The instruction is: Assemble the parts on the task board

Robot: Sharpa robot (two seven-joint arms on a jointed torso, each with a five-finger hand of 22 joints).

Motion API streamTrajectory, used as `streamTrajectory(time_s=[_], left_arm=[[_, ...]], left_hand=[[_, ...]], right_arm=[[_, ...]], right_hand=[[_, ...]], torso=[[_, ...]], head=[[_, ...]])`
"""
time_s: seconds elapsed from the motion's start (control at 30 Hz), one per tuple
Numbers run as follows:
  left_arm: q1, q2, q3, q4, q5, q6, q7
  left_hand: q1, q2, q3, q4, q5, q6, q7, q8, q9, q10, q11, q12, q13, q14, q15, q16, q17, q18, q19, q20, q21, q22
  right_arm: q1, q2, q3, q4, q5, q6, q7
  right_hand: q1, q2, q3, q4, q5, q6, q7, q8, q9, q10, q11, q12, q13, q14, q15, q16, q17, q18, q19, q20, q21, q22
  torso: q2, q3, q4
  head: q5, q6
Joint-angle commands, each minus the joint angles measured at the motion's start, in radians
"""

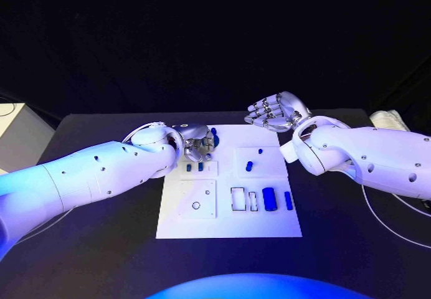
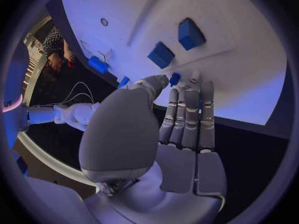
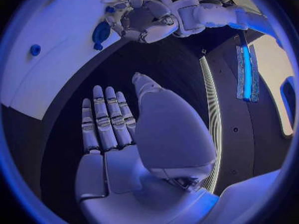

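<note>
The white task board (image 1: 269, 227) lies mid-table. My left hand (image 1: 196, 144) reaches over its far left corner. Its fingers (image 2: 190, 109) lie straight on the board (image 2: 249, 74), and the thumb is near a small blue part (image 2: 175, 78), holding nothing. Two blue blocks (image 2: 190, 34) (image 2: 161, 55) stand just beyond the fingertips. My right hand (image 1: 276, 112) hovers past the board's far edge, its fingers (image 3: 106, 117) straight, apart from the thumb and holding nothing. A big blue block (image 1: 268, 198), a thin blue bar (image 1: 288, 200) and small blue pieces (image 1: 250, 166) sit on the board.
Two empty outlined slots (image 1: 238, 199) lie beside the big block, and round holes (image 1: 196, 205) are on the left panel. A white cable (image 1: 377, 205) runs along the table's right side. A pale box (image 1: 18, 134) stands at the far left.
</note>
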Motion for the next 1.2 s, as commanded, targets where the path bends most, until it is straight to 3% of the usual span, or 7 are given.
streamTrajectory(time_s=[0.03, 0.1, 0.23, 1.03, 1.2], left_arm=[[0.000, 0.006, 0.000, -0.004, -0.005, 0.024, -0.004], [0.000, 0.009, -0.001, -0.008, -0.001, 0.027, -0.008], [-0.001, 0.014, -0.002, -0.016, 0.004, 0.037, -0.018], [-0.003, 0.024, -0.007, -0.030, 0.031, 0.074, -0.027], [-0.004, 0.025, -0.008, -0.030, 0.034, 0.079, -0.020]], left_hand=[[0.011, 0.000, 0.008, 0.001, 0.000, 0.012, 0.000, -0.005, -0.003, 0.012, 0.000, -0.005, -0.002, 0.013, -0.001, 0.011, 0.012, 0.015, -0.002, -0.008, 0.004, 0.002], [0.010, 0.000, 0.018, 0.000, -0.001, 0.026, -0.003, -0.015, -0.010, 0.029, -0.003, -0.011, -0.009, 0.061, -0.005, 0.051, 0.064, 0.012, 0.010, -0.011, 0.020, 0.019], [0.002, -0.004, 0.019, 0.003, -0.004, 0.033, -0.004, -0.023, -0.015, 0.038, -0.005, -0.017, -0.014, 0.086, -0.007, 0.075, 0.089, 0.008, 0.027, -0.012, 0.036, 0.040], [0.003, -0.003, 0.023, -0.003, -0.010, 0.040, -0.006, -0.036, -0.021, 0.049, -0.007, -0.025, -0.020, 0.119, -0.007, 0.112, 0.130, 0.004, 0.038, -0.012, 0.054, 0.061], [0.011, 0.004, 0.029, -0.013, -0.011, 0.069, -0.014, -0.032, -0.019, 0.065, -0.012, -0.029, -0.024, 0.123, -0.011, 0.128, 0.133, 0.005, 0.036, -0.014, 0.061, 0.068]], right_arm=[[0.000, 0.000, 0.000, 0.001, -0.014, 0.022, -0.001], [0.000, 0.000, 0.000, 0.001, -0.014, 0.025, -0.003], [0.000, 0.000, 0.000, 0.000, -0.015, 0.029, -0.005], [0.000, -0.001, 0.000, 0.002, -0.019, 0.037, -0.008], [0.000, -0.001, 0.000, 0.002, -0.019, 0.038, -0.008]], right_hand=[[0.002, -0.003, 0.007, 0.002, 0.004, 0.007, 0.004, -0.006, -0.001, 0.004, -0.002, -0.004, -0.001, -0.002, 0.004, 0.002, -0.001, 0.005, -0.012, 0.001, -0.006, -0.002], [0.002, -0.003, 0.007, 0.002, 0.004, 0.007, 0.004, -0.006, -0.001, 0.004, -0.002, -0.004, -0.001, -0.002, 0.004, 0.002, -0.001, 0.005, -0.012, 0.001, -0.006, -0.002], [0.002, -0.003, 0.009, 0.001, 0.006, 0.007, 0.004, -0.006, -0.001, 0.004, -0.002, -0.004, -0.001, -0.002, 0.004, 0.002, -0.002, 0.005, -0.018, 0.001, -0.008, -0.003], [0.001, -0.003, 0.011, 0.001, 0.008, 0.008, 0.004, -0.006, -0.001, 0.005, -0.002, -0.004, -0.001, -0.003, 0.005, 0.002, -0.002, 0.005, -0.032, 0.001, -0.012, -0.005], [0.001, -0.003, 0.011, 0.001, 0.009, 0.008, 0.004, -0.006, -0.001, 0.005, -0.002, -0.004, -0.001, -0.003, 0.005, 0.002, -0.002, 0.005, -0.035, 0.001, -0.013, -0.006]], torso=[[0.000, -0.0002, 0.0001], [0.000, -0.0006, 0.0007], [-0.001, -0.0002, 0.0009], [-0.002, -0.0012, 0.0032], [-0.002, -0.0015, 0.0014]], head=[[-0.001, -0.002], [-0.002, -0.003], [-0.002, -0.005], [-0.003, -0.008], [-0.001, -0.007]])
